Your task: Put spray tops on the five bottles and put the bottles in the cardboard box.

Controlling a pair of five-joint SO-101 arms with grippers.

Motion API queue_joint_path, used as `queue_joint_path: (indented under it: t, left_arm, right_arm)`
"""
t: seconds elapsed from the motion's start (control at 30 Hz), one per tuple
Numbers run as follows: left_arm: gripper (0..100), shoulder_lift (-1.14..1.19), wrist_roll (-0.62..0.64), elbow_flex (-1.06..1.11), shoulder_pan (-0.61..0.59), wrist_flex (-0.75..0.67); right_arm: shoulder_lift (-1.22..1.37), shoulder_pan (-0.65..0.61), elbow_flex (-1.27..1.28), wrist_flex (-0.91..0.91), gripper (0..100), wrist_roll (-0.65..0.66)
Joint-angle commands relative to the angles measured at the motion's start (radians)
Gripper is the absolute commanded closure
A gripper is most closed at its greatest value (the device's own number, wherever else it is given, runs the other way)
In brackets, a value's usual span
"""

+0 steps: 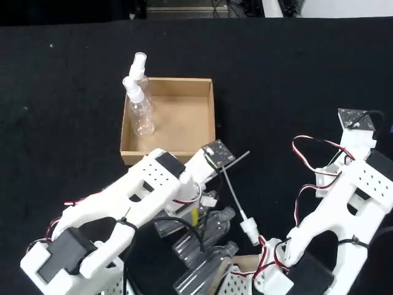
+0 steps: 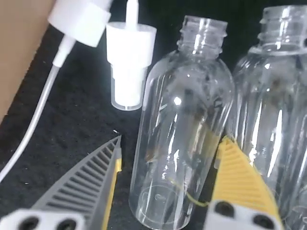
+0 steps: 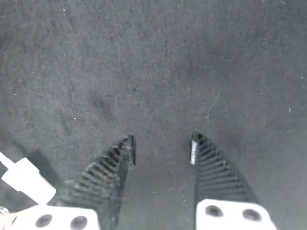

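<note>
The cardboard box sits open on the desk, left of centre in the high view. Two bottles with spray tops are at its left wall, one standing inside and the other leaning at the far left corner.

Nearer the front edge, three clear bottles without tops lie side by side. The left end effector is over one of them. Its fingers are apart and straddle that bare bottle near its base, the yellow finger just beside the plastic. A second bare bottle lies close alongside. A white cap lies just beside the straddled bottle's neck, and a spray top with a dip tube is near the cardboard.

Another loose spray top lies between the two arms, its thin tube pointing towards the box.

The right end effector hangs over bare cloth with its fingers spread, and a spray top lies just beside one finger.

A black cloth flecked with pale lint covers the whole desk. Beyond the far edge is a narrow strip of room with grey flooring, dark cables and a white surface.
</note>
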Motion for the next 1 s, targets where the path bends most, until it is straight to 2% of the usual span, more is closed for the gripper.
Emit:
queue_joint_path:
  t: [0.0, 0.13, 0.3, 0.43, 0.5, 0.7, 0.83, 0.97]
  left_arm:
    - [76, -0.006, 0.002, -0.054, 0.001, -0.006]
    - [84, -0.008, -0.037, -0.062, 0.001, 0.017]
    - [84, -0.035, -0.068, -0.133, -0.012, 0.157]
    - [84, -0.164, -0.074, -0.157, -0.039, 0.25]
    - [84, -0.222, -0.14, -0.131, -0.081, 0.322]
    - [84, -0.423, -0.408, -0.076, -0.39, 0.516]
    - [84, -0.574, -0.615, -0.074, -0.542, 0.637]
    - [84, -0.652, -0.766, -0.041, -0.73, 0.634]
  right_arm:
    - [0.001, 0.017, -0.004, 0.002, 82.1, 0.008]
    - [0.001, 0.014, -0.004, 0.002, 82.1, 0.008]
    - [0.001, 0.014, -0.004, 0.002, 82.1, 0.008]
    - [0.001, 0.012, -0.007, 0.002, 82.1, 0.008]
    - [0.001, 0.012, -0.007, 0.002, 82.1, 0.008]
    - [-0.007, -0.032, -0.008, 0.002, 82.1, 0.0]
    - [-0.001, -0.097, -0.004, 0.009, 82.1, -0.014]
    - [-0.007, -0.146, -0.007, 0.009, 82.1, -0.071]
